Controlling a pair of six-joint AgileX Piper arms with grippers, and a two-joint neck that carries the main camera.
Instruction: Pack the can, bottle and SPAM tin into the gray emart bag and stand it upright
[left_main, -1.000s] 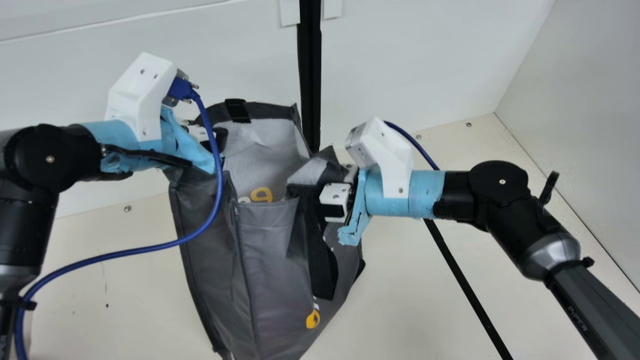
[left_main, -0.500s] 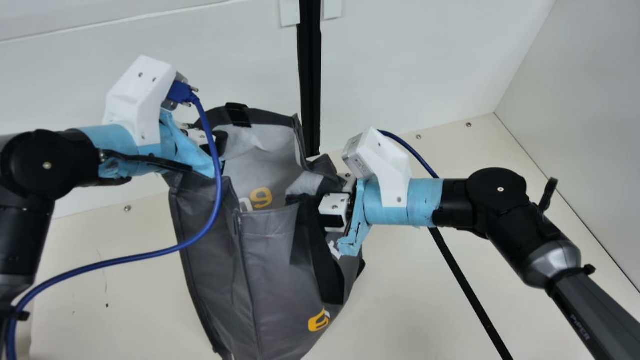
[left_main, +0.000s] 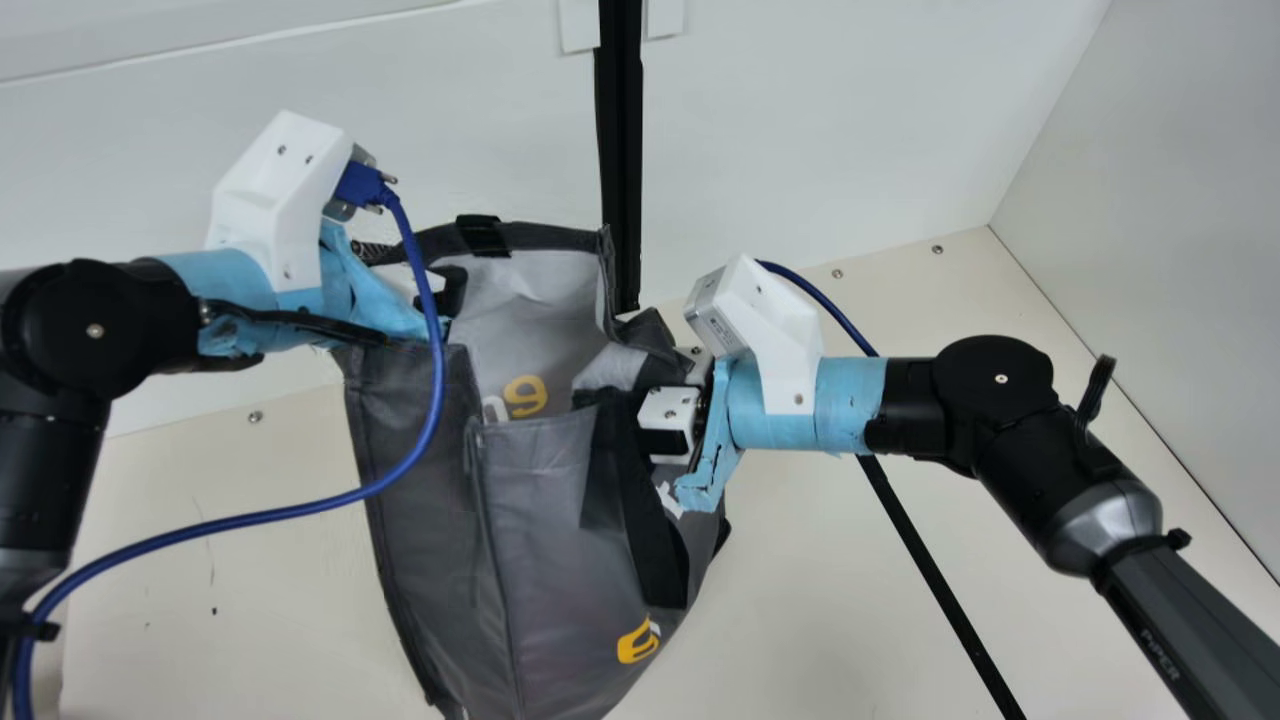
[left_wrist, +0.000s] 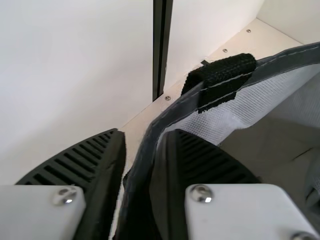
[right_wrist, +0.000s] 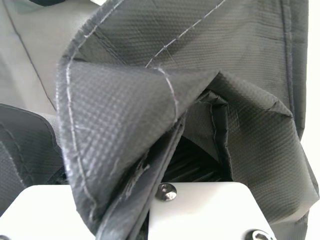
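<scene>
Currently, left gripper (left_main: 415, 264) is gaping, fingers straddling the bag (left_main: 540, 520) at its rim; right gripper (left_main: 668, 415) is clenching folded bag cloth opposite.

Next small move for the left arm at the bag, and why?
I'd back the left pincer off the bag's rim. The rim already runs between its two black ribbed fingers, which stand apart with a visible gap beside the fabric, so it likely isn't gripped. It has just let that edge go, so backing away should clear the bag.
</scene>
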